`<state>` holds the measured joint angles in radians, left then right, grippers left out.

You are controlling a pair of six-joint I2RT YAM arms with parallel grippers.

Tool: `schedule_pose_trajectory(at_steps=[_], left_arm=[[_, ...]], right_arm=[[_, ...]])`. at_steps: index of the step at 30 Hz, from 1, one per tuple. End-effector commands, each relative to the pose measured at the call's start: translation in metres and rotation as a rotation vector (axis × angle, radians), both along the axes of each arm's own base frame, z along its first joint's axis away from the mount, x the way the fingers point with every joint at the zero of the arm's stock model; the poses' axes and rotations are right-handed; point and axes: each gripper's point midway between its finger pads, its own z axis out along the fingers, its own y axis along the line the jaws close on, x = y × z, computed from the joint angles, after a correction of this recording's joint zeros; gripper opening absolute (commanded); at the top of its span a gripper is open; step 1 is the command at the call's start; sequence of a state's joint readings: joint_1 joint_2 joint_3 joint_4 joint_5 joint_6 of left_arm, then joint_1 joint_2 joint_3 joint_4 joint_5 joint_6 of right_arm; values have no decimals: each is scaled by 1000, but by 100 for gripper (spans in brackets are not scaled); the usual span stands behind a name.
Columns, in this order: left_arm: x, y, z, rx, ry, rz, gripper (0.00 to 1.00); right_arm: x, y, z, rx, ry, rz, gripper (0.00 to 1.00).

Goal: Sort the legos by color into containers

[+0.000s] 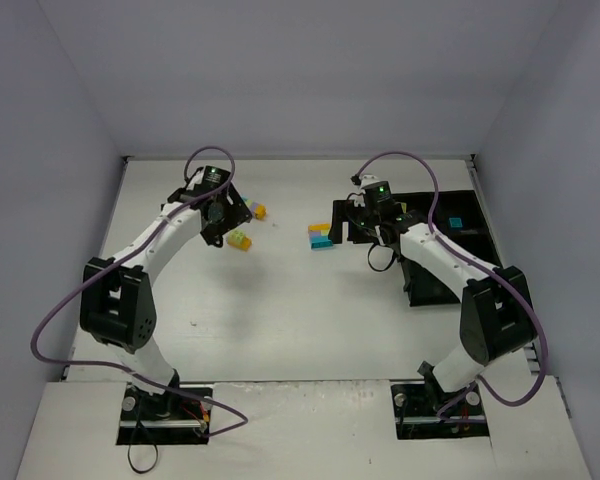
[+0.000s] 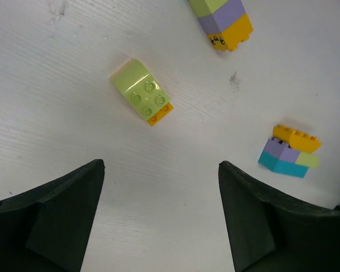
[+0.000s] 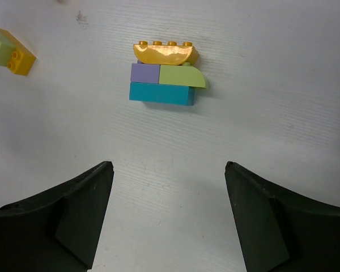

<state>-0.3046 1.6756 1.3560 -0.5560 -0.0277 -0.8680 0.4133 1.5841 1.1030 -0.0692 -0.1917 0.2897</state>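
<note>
The left tool is held spread above the white worktop and grips no brick. A lime green sloped plastic brick on an orange plate lies just beyond its fingers, and a stack of lime, lavender and orange bricks lies further out, apart from it. The right tool is likewise spread, and a cluster of orange, lavender, lime and cyan bricks lies on the worktop ahead of it, untouched. The black plastic compartment tray is located at the right side of the worktop, partly under the right arm. A cyan piece is seen inside it, but the compartment cannot be told.
</note>
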Motion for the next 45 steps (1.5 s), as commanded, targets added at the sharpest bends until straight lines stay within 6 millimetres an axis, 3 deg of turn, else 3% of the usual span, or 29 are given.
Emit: schedule_pose_trajectory(at_steps=[1,12,18,33,40,45], left_arm=[[-3,6,1,-32,84,260,72],[8,6,-31,-32,204,391,61],[21,4,-32,-31,205,406,54],[38,2,-48,-69,222,462,53],[45,3,-48,-68,216,470,46],[46,4,-47,-58,213,470,33]], right_arm=[[9,7,19,28,-70,12,76],[0,-2,15,4,-77,2,77],[-2,-3,13,1,-75,7,77],[-3,-5,7,-16,-73,21,77],[-4,-6,3,-20,-65,19,77],[-5,-6,1,-22,-59,21,77]])
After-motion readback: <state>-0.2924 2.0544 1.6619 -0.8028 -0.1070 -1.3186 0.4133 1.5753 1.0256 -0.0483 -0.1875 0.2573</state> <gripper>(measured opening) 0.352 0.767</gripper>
